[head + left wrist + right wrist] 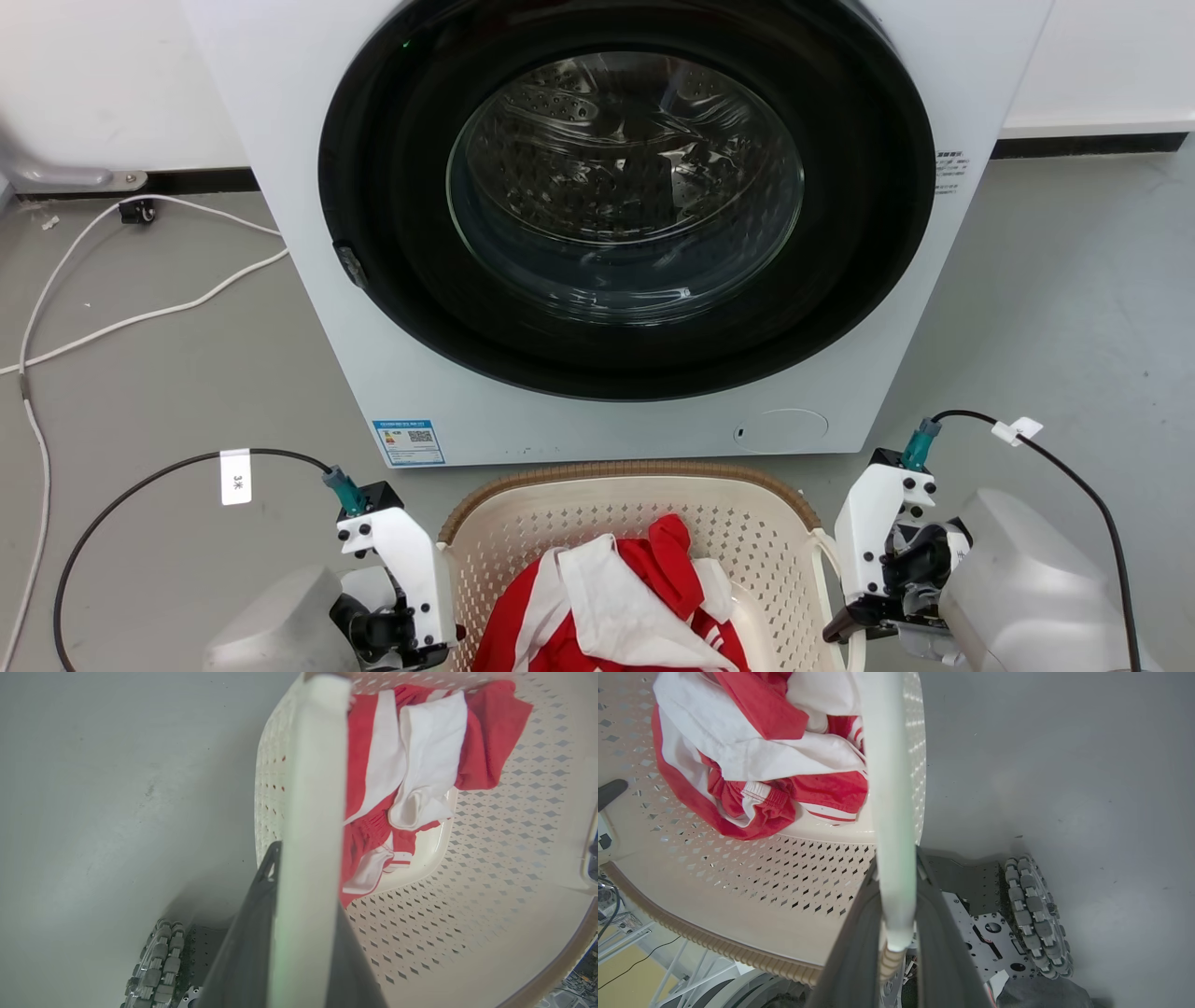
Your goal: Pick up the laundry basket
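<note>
- From the head view, the laundry basket [624,472] sits on the grey floor [168,373] just in front of the white washing machine [308,308], low in the middle of the view. A bundle of red and white clothes [635,597] lies inside it. The left gripper [411,635] is tight against the basket's left side and the right gripper [854,621] against its right side. From here I cannot tell how wide the claws stand. A white cable [140,317] trails across the floor at the left.
- In the left wrist view, the left gripper [303,896] has its two dark fingers [252,933] pressed on either side of the basket's left-side handle [317,788], with no gap showing. The clothes [411,765] rest on the perforated basket bottom. A robot wheel [161,961] shows below.
- In the right wrist view, the right gripper [899,882] is likewise clamped narrow on the right-side handle [889,788], with a finger [859,933] touching each face. The brown rim [714,945] curves beneath, and a wheel [1034,914] stands on the floor beside it.
</note>
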{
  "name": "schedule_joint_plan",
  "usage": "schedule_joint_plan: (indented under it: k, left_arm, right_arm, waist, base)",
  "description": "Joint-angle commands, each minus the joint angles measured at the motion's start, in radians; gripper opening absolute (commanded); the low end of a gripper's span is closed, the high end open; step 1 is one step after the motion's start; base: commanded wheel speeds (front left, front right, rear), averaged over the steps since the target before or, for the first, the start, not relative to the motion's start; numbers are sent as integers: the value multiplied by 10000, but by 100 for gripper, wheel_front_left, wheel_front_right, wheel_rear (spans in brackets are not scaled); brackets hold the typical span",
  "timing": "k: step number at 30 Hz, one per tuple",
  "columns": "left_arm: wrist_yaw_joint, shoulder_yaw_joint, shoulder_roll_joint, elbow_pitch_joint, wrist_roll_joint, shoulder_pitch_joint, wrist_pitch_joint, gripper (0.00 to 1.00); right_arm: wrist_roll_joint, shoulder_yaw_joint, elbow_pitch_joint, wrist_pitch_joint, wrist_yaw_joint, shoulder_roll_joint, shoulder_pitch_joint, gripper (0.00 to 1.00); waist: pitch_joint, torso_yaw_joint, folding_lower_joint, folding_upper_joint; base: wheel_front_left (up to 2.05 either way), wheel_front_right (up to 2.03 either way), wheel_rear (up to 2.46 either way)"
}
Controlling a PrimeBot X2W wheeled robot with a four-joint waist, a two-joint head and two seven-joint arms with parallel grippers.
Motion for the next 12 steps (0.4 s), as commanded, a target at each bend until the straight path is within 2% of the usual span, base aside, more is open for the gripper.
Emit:
schedule_joint_plan:
  k: [1,12]
  left_arm:
    - [-145,25,-256,-174,-176,1,-31,0]
    - [-145,-2,-252,-155,-227,19,-27,0]
  right_arm:
    - [153,-33,-52,-12,90,250,103,0]
    - [386,87,-54,-76,90,254,88,0]
  waist:
    - [8,0,0,0]
    - [23,-10,0,0]
  base:
    - [0,0,0]
    - [0,0,0]
